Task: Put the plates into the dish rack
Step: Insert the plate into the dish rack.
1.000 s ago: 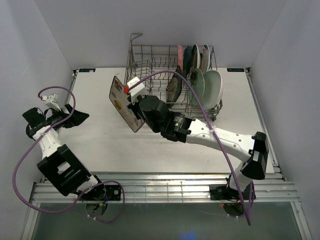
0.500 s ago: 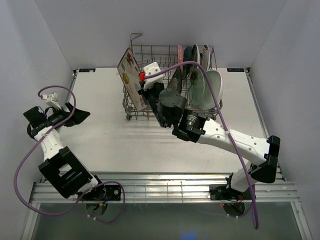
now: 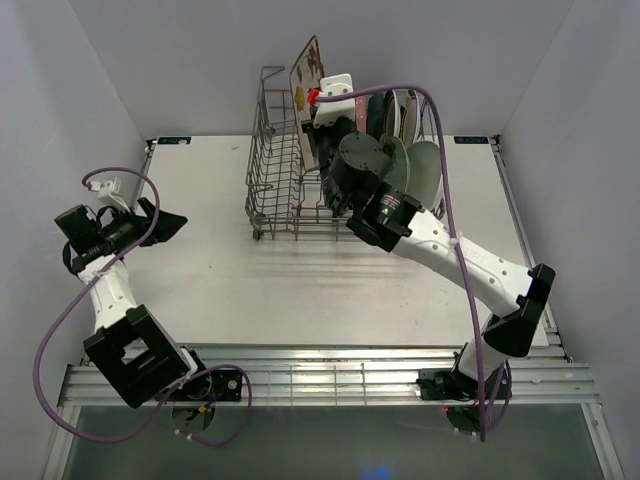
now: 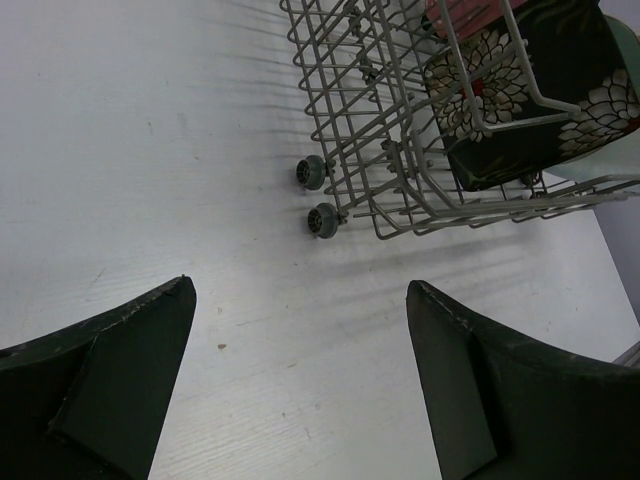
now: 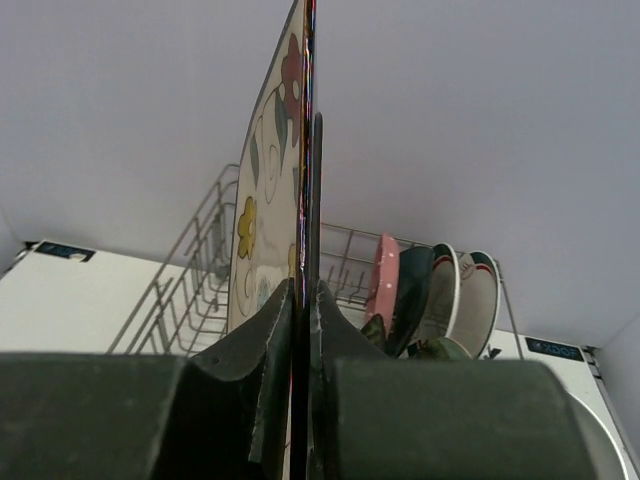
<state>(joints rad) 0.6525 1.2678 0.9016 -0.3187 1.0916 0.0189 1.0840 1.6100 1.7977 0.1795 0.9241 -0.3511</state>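
Observation:
My right gripper [image 3: 318,102] is shut on the edge of the cream floral square plate [image 3: 305,68] and holds it upright, high over the left part of the grey wire dish rack [image 3: 272,190]. In the right wrist view the plate [image 5: 268,180] stands edge-on between my fingers [image 5: 262,330]. The pink dotted plate [image 5: 383,280], dark teal plate [image 5: 412,285] and red-rimmed round plates [image 5: 480,290] stand at the rack's right side. The mint plate [image 3: 430,172] leans at the right end. My left gripper [image 3: 165,222] is open and empty, low over the table, left of the rack.
The left wrist view shows the rack's corner with two small wheels [image 4: 312,172] and the dark floral square plate [image 4: 520,90] inside it. White walls close in at the left, right and back. The table's near edge is a slatted metal rail [image 3: 330,380].
My right arm has carried the cream floral plate from over the table left of the rack up and back, to above the rack's left part. The left arm has barely moved.

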